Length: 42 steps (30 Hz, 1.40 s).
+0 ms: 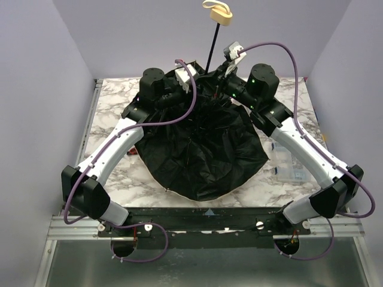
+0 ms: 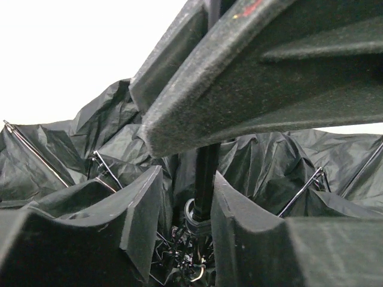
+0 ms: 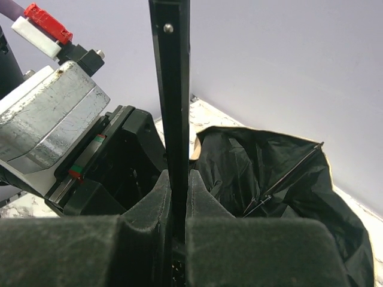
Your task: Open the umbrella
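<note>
Black lining faces up where the umbrella sits upside down in the middle of a white-and-grey marble surface. Its canopy is spread in a loose, crumpled round. A thin strip of peach-beige outer fabric shows along the near edge. The slim black shaft rises from the far part of the canopy and ends in a small beige handle knob with a loop on it. Both arms reach in from the near edge, the left from the left and the right from the right, and meet around the lower part of the shaft. In the right wrist view, the right fingers are pressed together on the shaft, one on each side with no gap showing, and they hold it upright. Just beside them is the silver body of the left wrist, which carries a red-and-white connector. In the left wrist view, the left fingers stand a little apart, straddling the shaft low down, near the round collar where the thin metal ribs gather. Folds of lining show through a gap between the shaft and one finger. The other finger sits close to the shaft, but whether it touches cannot be told. A large dark padded shape crosses the top of that view, close to the lens. Purple cables loop over both arms, and lilac walls enclose the surface.
</note>
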Each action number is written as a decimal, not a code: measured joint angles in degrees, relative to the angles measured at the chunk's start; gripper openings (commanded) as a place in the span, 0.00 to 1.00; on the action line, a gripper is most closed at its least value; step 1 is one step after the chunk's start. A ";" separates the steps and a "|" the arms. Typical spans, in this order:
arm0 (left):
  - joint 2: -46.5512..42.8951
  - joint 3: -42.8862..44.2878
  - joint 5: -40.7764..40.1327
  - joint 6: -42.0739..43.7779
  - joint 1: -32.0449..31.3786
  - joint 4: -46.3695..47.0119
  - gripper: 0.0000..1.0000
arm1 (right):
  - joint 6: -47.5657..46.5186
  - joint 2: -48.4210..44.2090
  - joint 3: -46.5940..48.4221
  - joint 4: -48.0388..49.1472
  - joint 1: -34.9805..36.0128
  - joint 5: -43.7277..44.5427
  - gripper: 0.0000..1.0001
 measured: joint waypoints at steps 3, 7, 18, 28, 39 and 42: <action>0.72 0.04 0.04 0.09 0.76 0.31 0.43 | -0.48 1.11 1.90 -1.97 0.00 0.15 0.00; 1.16 0.04 0.07 0.44 1.09 0.76 0.45 | -0.79 1.77 3.13 -3.34 0.00 0.35 0.00; 1.88 -0.63 1.18 1.90 1.81 2.80 0.39 | -1.55 2.45 4.90 -5.90 0.00 1.46 0.00; 3.13 -1.57 2.23 4.52 2.25 3.28 0.46 | -2.16 3.85 5.22 -6.82 0.00 2.32 0.00; 2.73 -6.78 3.87 4.04 3.10 8.63 0.49 | -2.38 4.44 5.22 -9.27 0.26 3.41 0.00; 2.75 -7.39 4.44 3.78 3.58 9.84 0.49 | -2.38 4.44 5.22 -9.25 0.33 3.58 0.00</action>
